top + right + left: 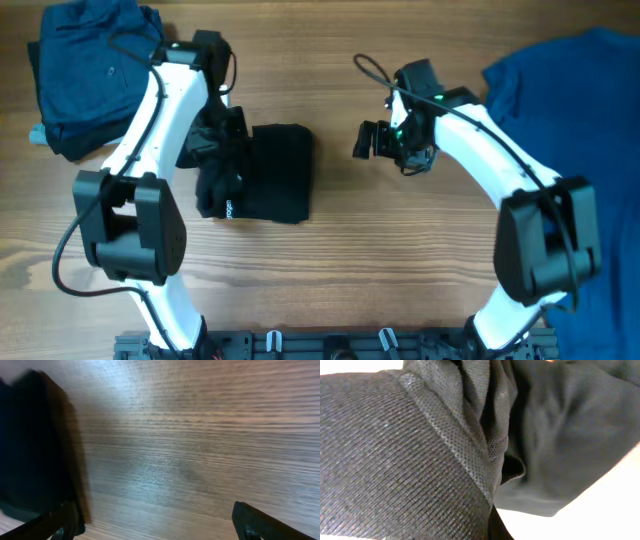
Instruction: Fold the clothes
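A black T-shirt (275, 175) lies folded into a rough rectangle on the wooden table (340, 260), left of centre, with a small white mark (228, 208) near its left edge. That left edge is bunched up, and my left gripper (222, 138) is shut on the gathered cloth. In the left wrist view the black fabric (420, 460) fills the frame and hides the fingers. My right gripper (364, 140) hangs open just right of the shirt, nothing between its fingers (252, 522). The shirt's dark edge (27, 445) shows at the left of the right wrist view.
A pile of dark blue clothes (95, 70) lies at the back left corner. A bright blue T-shirt (570, 90) is spread over the right side, partly under my right arm. Bare wood (190, 445) lies between the black shirt and the blue one.
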Robot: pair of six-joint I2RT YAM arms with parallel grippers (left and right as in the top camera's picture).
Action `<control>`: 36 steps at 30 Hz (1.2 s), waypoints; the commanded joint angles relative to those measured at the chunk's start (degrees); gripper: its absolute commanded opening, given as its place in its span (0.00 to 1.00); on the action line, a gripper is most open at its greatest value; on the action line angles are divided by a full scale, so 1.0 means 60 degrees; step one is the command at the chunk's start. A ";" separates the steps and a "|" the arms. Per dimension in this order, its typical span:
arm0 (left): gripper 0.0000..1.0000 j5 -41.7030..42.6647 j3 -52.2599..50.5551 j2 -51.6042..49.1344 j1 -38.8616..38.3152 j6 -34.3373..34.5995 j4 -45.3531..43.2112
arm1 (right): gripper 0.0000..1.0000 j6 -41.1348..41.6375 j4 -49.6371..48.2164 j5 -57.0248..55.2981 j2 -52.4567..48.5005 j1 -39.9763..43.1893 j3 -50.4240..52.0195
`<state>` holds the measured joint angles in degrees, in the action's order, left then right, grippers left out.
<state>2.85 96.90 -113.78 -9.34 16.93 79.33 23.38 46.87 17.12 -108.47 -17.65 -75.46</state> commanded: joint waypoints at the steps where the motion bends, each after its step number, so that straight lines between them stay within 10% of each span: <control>1: 0.04 0.0084 0.0248 0.0302 -0.0539 0.0302 0.0113 | 0.99 0.0135 -0.0408 0.0685 -0.0455 -0.0357 0.0036; 21: 0.04 0.1173 0.0248 0.0302 -0.2674 0.1093 -0.0812 | 0.98 0.0882 -0.0798 0.0732 -0.0554 -0.1013 0.0036; 26: 0.04 0.1880 0.0248 0.0342 -0.2677 0.1082 -0.0834 | 0.72 0.1104 -0.0892 0.0725 -0.0823 -0.1013 0.0036; 32: 0.04 0.1880 0.0284 0.0481 -0.2677 0.1086 -0.0871 | 0.14 0.1137 -0.1027 0.0914 -0.1078 -0.1013 0.0033; 36: 0.04 0.2517 0.0302 0.0678 -0.2677 0.1202 -0.1107 | 0.04 0.1406 -0.1322 0.1424 -0.1078 -0.1049 0.0033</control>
<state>13.02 97.14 -112.75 -24.99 23.07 73.71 30.39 40.23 22.37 -114.21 -23.64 -75.46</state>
